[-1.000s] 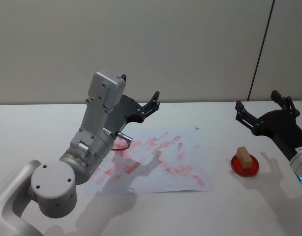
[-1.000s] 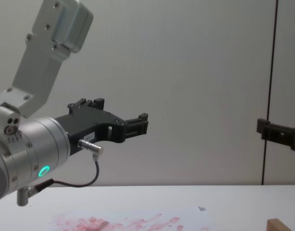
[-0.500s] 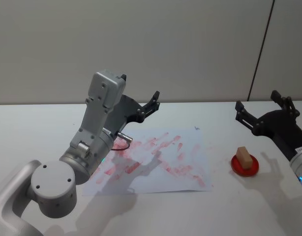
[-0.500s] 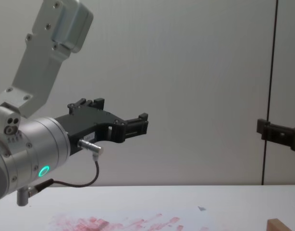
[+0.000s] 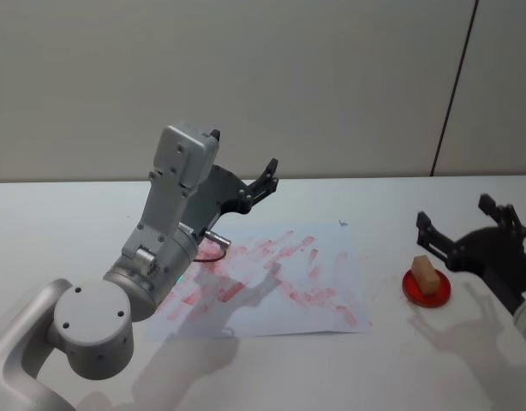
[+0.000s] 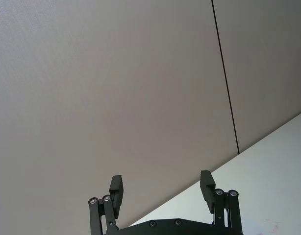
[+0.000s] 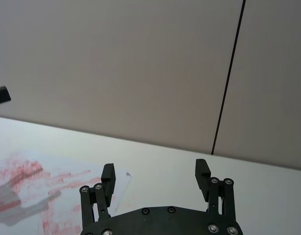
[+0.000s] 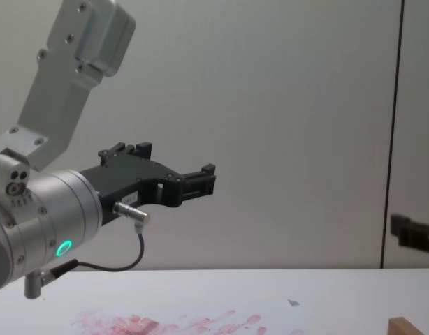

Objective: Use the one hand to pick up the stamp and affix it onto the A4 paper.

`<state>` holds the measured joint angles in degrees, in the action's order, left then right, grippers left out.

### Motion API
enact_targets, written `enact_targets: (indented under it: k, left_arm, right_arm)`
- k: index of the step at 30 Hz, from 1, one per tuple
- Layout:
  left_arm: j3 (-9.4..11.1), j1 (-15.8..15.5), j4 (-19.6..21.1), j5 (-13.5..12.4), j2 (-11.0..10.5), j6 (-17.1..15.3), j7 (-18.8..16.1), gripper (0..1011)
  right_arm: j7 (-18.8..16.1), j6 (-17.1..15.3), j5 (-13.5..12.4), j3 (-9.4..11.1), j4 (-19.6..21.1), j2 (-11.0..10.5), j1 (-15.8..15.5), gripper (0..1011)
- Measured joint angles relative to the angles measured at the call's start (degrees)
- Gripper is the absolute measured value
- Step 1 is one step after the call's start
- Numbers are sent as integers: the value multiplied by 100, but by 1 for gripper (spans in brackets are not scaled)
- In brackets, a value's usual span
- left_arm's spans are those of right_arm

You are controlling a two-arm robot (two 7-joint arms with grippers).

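Stamp (image 5: 426, 276) is a small, pale wooden block with square edges. It stands untouched on a round red pad (image 5: 410, 289) just right of the A4 paper (image 5: 331, 257).

Going left to right, our left gripper (image 6: 161, 182) hangs raised above the paper's left part. Its black forked fingers are spread wide and hold nothing, and it has not moved. The paper is a thin white sheet smeared with uneven red-pink streaks, and it lies flat on the matte white table (image 5: 57, 223).

Farther right of the paper, our right gripper (image 5: 454, 214) has dropped lower over the last half second. Its fingers are wide apart and empty. We judge this to be the approach to the grasp. The gripper has come down near the block but is not yet around it.
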<state>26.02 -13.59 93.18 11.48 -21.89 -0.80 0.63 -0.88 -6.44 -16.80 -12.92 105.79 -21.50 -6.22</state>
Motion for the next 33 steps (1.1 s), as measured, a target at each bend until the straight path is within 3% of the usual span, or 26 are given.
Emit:
enact_targets:
  k: [5,12,33]
  left_arm:
    - [0,0,0,0,0,0,0,1001]
    - [0,0,0,0,0,0,0,1002]
    - [0,0,0,0,0,0,0,1001]
  right_arm:
    - [141,-221,49,-15,157,-66,-205,1003]
    - [176,-450,241,-71,200,-42,-261,1002]
    - [144,-1222,766,-233,-136,347,63,1003]
